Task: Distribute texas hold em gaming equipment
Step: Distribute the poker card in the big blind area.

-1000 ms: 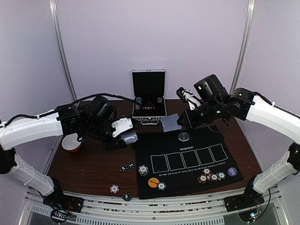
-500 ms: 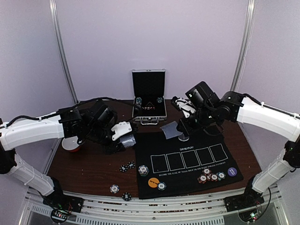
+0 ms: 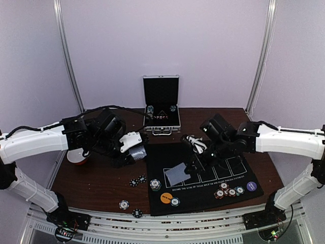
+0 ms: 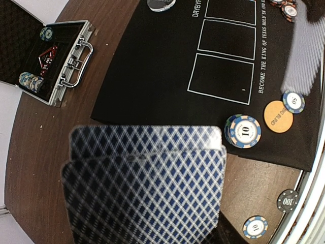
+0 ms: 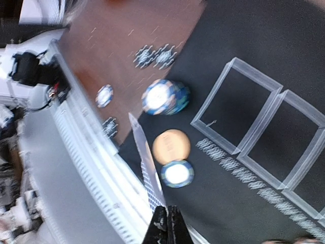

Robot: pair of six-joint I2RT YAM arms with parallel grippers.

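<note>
Holding 1 card point(image 3: 175, 174) by its edge, the right gripper point(image 5: 167, 224) has its 2 fingers pinched tight on it. The card hangs tilted over the black mat point(image 3: 203, 195), above the first white box at the left end of the row of 5 boxes. I cannot tell if it touches the mat.

The left gripper point(image 3: 136, 147) is clamped on the deck of cards point(image 4: 147, 178) over the brown table point(image 3: 96, 183), just left of the mat. The blue diamond backs fill the bottom of the left wrist view.

On the mat's left side sits a stack of chips point(image 3: 155, 184), with the orange disc point(image 3: 166, 197) and 1 blue chip point(image 3: 175, 202) near it. The purple disc point(image 3: 251, 186) lies on the right side, beside a bunch of chips point(image 3: 227, 191). The silver disc point(image 4: 161, 4) is at the mat's far edge. 3 dark chips point(image 3: 137, 180) lie on the table beside the mat. The open case point(image 3: 161, 104) stands at the back.
</note>
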